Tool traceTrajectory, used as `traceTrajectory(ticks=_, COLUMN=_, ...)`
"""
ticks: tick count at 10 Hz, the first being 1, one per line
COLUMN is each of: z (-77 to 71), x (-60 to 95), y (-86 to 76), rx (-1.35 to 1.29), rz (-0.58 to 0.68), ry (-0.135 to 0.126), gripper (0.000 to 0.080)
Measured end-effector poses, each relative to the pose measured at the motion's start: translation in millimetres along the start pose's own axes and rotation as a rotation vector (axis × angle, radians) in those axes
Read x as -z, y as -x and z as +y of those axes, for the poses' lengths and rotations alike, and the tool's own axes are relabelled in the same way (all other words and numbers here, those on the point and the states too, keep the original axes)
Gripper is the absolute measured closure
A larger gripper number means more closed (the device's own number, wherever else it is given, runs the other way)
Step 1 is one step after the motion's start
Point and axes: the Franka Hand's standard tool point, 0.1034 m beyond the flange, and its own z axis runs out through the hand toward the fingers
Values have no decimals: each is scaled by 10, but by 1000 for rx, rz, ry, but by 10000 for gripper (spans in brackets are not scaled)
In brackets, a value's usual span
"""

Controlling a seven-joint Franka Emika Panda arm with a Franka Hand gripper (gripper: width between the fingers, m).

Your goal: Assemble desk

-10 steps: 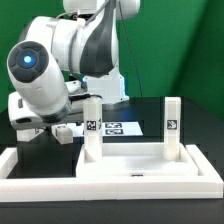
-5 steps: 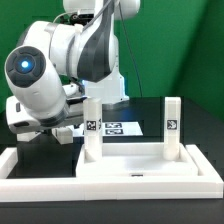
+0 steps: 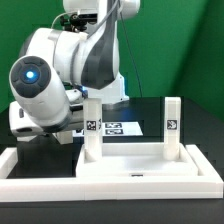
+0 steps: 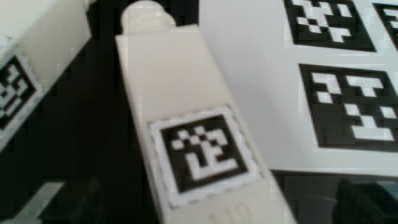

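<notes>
White desk leg [image 4: 169, 100] w/ tag [image 4: 199, 150] — flat, just under wide-open, empty tool [image 4: 192, 208]

the white arm [image 3: 88, 45] folds down from high above the claw [image 3: 52, 128], its upper links stacked behind and over it. a large rounded joint with a glowing blue ring [image 3: 31, 75] bulges out directly above the claw, facing the exterior camera. below that joint the wrist [image 3: 38, 112] turns downward, so the claw hangs low and points at the surface beneath it. the jaws stand spread wide, though not as far as they go. in the wrist view only the tips of the fingers [image 4: 36, 203] show, as dark blurred shapes at either side of the claw's gap.
</notes>
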Motion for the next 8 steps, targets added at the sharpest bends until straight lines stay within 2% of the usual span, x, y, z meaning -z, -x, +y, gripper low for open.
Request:
traceTrajectory(ticks=5, z=-18, x=2, y=-12, rx=6, rz=2, ry=5, gripper=163)
traceTrajectory(ticks=7, z=-18, x=2, y=-12, rx=6, rz=2, ry=5, gripper=512)
traceTrajectory(ticks=8, z=-18, x=2, y=-12, rx=6, rz=2, ry=5, gripper=512)
